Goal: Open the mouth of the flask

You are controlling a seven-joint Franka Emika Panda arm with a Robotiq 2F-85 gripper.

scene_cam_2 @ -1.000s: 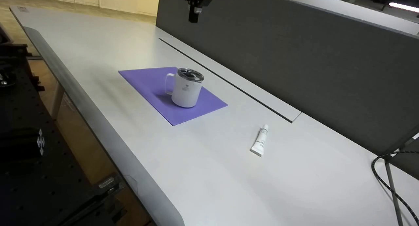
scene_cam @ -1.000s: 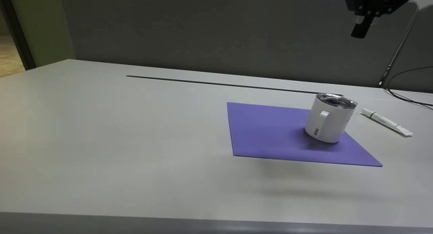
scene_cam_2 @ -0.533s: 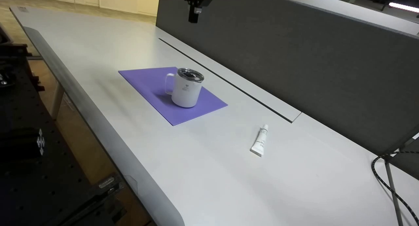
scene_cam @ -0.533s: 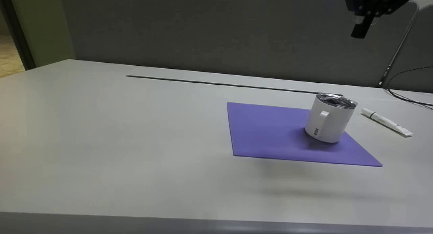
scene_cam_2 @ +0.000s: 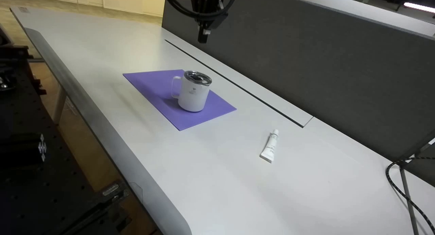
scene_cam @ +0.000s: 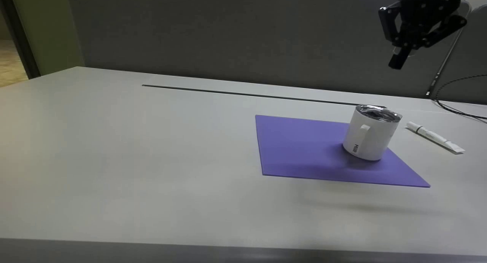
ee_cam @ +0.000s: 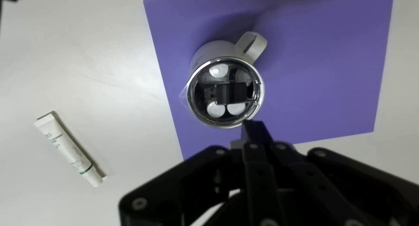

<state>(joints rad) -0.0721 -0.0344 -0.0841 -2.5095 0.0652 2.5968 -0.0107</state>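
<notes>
The flask is a white mug with a side handle, standing upright on a purple mat; it shows in both exterior views [scene_cam: 367, 143] [scene_cam_2: 192, 97] and in the wrist view [ee_cam: 214, 51]. Its mouth is the silvery round top [scene_cam: 378, 113], covered by a clear lid with a dark slider piece in the middle; it also shows in the wrist view [ee_cam: 231, 93]. My gripper [scene_cam: 397, 61] is above the flask, apart from it, with fingers together and nothing between them. In the wrist view the fingertips [ee_cam: 256, 129] overlap the edge of the mouth's rim.
The purple mat [scene_cam: 300, 145] lies flat on the white table [scene_cam: 152, 160]. A white tube [scene_cam_2: 270, 146] lies on the table beside the mat. A dark cable [scene_cam_2: 404, 189] lies near the grey partition [scene_cam_2: 323, 61] behind the table.
My gripper has moved down toward the flask, after staying still between the earlier frames. It stays shut. The flask, mat and tube have not moved.
</notes>
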